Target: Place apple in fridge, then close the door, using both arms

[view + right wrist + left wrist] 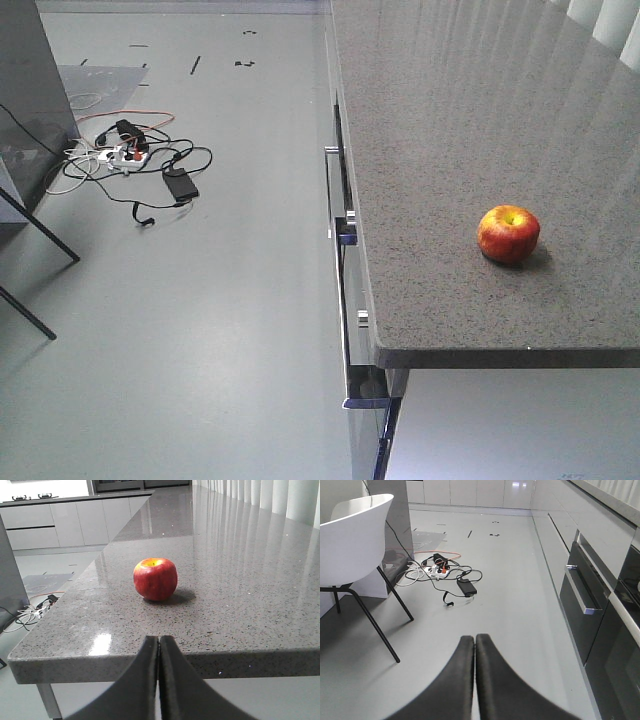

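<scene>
The red apple with a yellow patch at its stem sits on the grey speckled counter top, near its front edge. In the right wrist view the apple stands straight ahead of my right gripper, which is shut and empty, just short of the counter edge. My left gripper is shut and empty, hanging over the bare floor. A dark grey panel at the far left may be the fridge; its door and inside are out of view.
A power strip with tangled cables lies on the floor. A white chair with black legs stands at the left. Drawer fronts with metal handles run under the counter; an oven front is at the right.
</scene>
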